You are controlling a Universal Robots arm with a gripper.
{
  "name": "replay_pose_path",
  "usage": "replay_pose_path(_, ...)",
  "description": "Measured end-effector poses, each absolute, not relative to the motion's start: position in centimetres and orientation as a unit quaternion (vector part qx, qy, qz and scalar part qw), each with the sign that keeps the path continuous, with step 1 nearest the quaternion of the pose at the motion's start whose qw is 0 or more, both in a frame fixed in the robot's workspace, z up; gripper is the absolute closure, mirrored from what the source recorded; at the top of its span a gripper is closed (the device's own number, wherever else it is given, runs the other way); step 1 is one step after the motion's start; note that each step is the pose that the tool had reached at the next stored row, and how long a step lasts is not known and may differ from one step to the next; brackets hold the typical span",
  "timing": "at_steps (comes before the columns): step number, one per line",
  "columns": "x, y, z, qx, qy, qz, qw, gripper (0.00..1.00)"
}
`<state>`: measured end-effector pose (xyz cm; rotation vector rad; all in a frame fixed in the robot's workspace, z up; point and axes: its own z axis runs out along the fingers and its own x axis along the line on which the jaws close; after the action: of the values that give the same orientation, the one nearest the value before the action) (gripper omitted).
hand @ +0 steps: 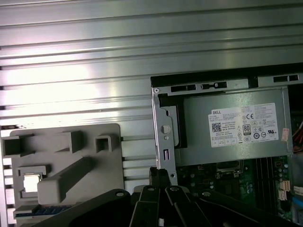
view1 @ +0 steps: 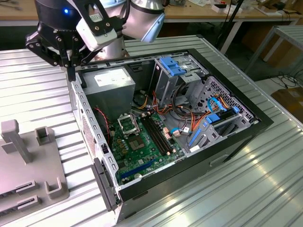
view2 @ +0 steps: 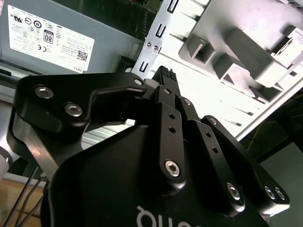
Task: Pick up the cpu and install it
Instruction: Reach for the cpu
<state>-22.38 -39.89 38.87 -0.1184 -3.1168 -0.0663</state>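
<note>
Silvery square cpu (hand: 31, 183) in grey holder (hand: 107, 178)

Place: a robotics lab or electronics workshop.
Robot: an industrial arm (view1: 144, 19) with a black claw (view1: 71, 75) hangs over the work area.
Tabletop: a ribbed bare-metal tabletop (view1: 265, 179) built of aluminium profiles.
Workpiece: a desktop computer case (view1: 222, 155) lies open on its side, with the motherboard (view1: 142, 149), drive cages and wiring exposed.
Fixture: a grey moulded parts holder (view1: 28, 161) sits on the tabletop beside the case, on the exterior view's left.
Background: long wooden workbenches (view1: 199, 12) carrying small gear, a second metal table (view1: 289, 33), loose cables (view1: 284, 78) on the floor and a cardboard box (view1: 291, 101).
</note>
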Motion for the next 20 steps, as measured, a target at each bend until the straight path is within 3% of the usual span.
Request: replay_pose_path(20, -23.17, -39.88, 38.87, -0.038, -0.999, -0.021, 0.011, 0.89)
